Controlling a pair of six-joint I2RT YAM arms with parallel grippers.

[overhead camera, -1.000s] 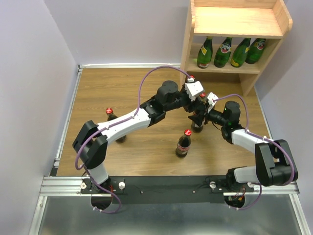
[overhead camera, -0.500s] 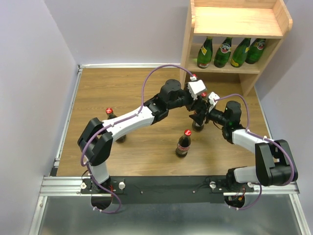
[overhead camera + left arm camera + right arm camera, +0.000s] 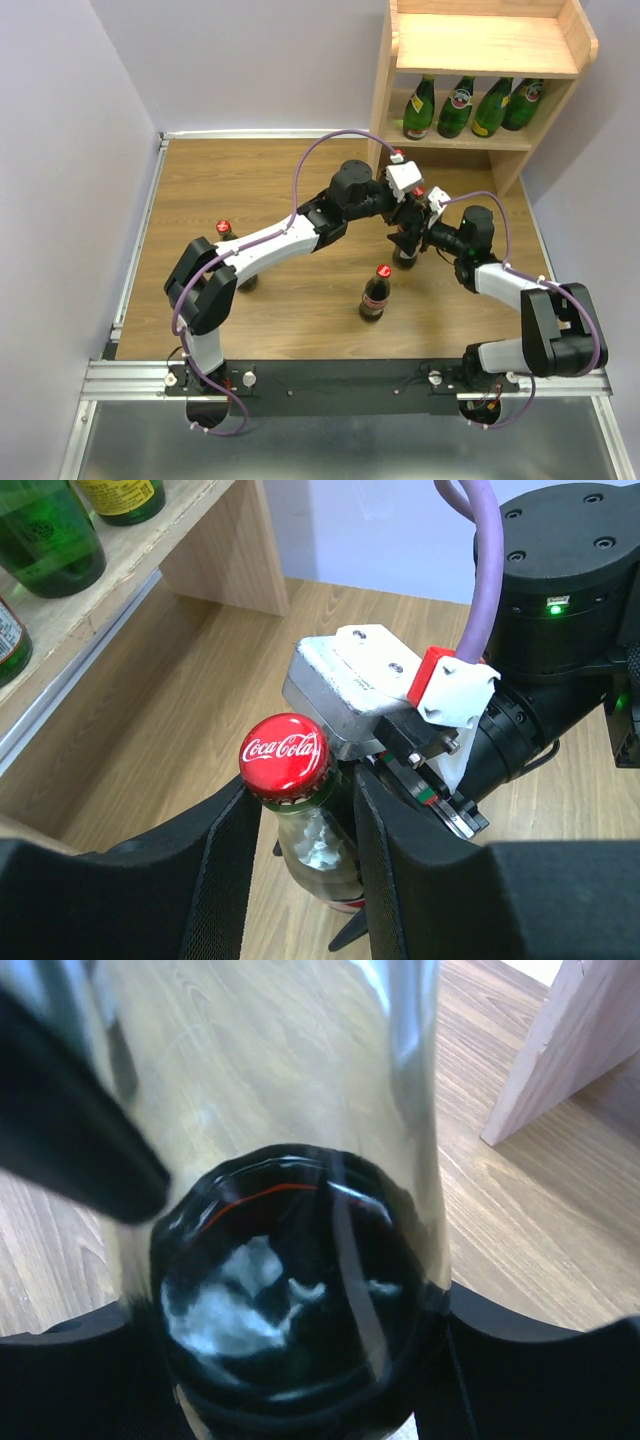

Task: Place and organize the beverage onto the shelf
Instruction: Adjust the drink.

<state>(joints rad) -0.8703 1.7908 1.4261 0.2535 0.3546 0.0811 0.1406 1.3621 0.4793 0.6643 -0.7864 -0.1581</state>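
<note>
The bottle (image 3: 285,757) stands upright on the table, long axis vertical, and both arms meet on it. The left gripper (image 3: 300,810) comes in from the side and is closed narrowly on the neck, just under the red cap. The right gripper (image 3: 300,1360) sits lower on the same bottle, its jaws set wider around the dark body.

The shelf (image 3: 480,45) lies beyond both grippers, farther from the arm bases and a little to their right. Its lower tier is filled by the green bottles (image 3: 470,105), and its top board is above gripper height. The coming move therefore looks like a straight lift along the bottle's axis, then a carry away and up. Only one grip can go with it, probably the left.
</note>
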